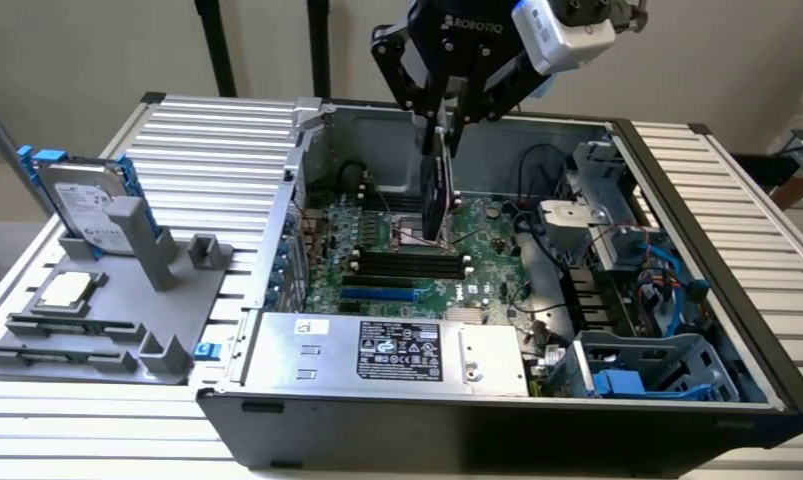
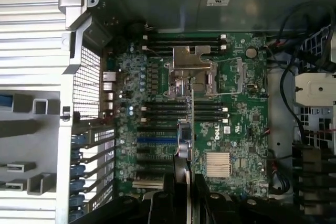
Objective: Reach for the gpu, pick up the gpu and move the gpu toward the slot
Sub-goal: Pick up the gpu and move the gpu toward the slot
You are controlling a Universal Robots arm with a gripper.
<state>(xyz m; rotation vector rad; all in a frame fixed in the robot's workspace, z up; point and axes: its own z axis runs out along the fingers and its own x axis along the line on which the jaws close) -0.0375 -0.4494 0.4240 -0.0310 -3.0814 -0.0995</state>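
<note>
- The gripper [image 1: 440,120] is hanging above the open computer case [image 1: 721,330], its fingers closing narrowly on the top edge of the gpu [image 1: 437,195].
- The gpu is hanging upright and edge-on over the motherboard [image 1: 374,262], clear of the table [image 1: 228,150]; its green face is hard to make out in the exterior view.
- In the wrist view the gpu [image 2: 187,129] is appearing as a thin vertical strip, and the gripper [image 2: 182,182] is cut off by the frame edge.
- Whether the gpu's lower edge is touching the motherboard [image 2: 236,124] cannot be told.
- The hard drive [image 1: 92,205] is standing in the grey holder [image 1: 134,320] at the exterior view's left, well apart.
</note>
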